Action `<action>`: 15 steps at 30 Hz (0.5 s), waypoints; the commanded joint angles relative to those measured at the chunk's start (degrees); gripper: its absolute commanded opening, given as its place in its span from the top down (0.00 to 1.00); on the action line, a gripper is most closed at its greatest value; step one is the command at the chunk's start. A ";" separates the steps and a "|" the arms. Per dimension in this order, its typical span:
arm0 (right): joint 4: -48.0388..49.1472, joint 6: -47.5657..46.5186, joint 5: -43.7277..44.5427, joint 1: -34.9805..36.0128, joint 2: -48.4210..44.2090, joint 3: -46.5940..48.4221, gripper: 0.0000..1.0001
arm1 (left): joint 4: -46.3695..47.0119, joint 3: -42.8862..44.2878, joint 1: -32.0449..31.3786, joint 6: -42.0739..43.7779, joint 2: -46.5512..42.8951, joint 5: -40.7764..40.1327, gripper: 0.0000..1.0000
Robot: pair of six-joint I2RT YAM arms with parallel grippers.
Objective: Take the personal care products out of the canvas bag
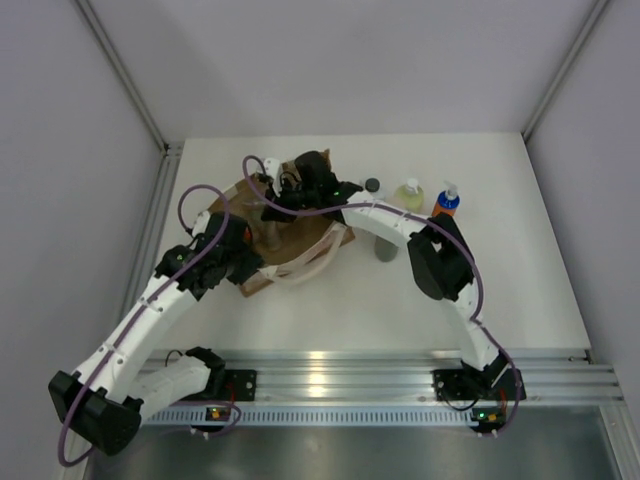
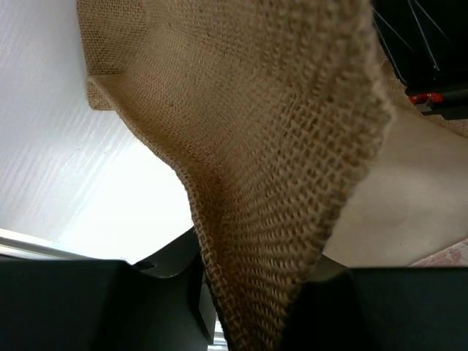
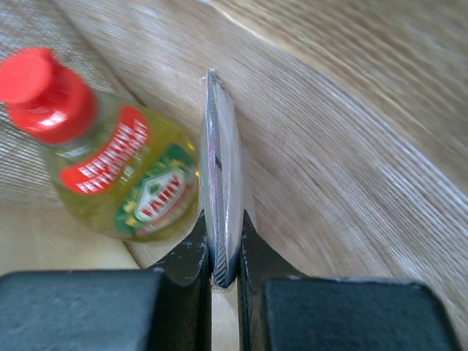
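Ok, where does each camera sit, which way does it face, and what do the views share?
Top external: overhead behind the robot, looking down on the table; both arms show.
Left wrist: beside the canvas bag, facing its wall; left gripper pinches it.
Right wrist: inside the bag, facing a red-capped bottle; right gripper clamps a tube.
Shared: the bag, in all three.

The right hand (image 3: 221,243) leaves the flat tube (image 3: 221,146) in view lower down.
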 commanded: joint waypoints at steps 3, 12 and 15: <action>6.79 5.61 7.94 -2.08 -9.67 -3.29 1.00 | -0.01 -0.50 0.09 -1.91 -2.17 -1.70 0.69; 6.79 7.81 14.97 -2.34 -20.57 -7.69 1.00 | 0.00 -0.94 0.09 -2.52 -1.82 -1.70 0.69; 6.70 9.04 18.48 -2.52 -23.99 -8.48 1.00 | 0.08 -1.03 0.09 -3.57 -1.90 -1.70 0.67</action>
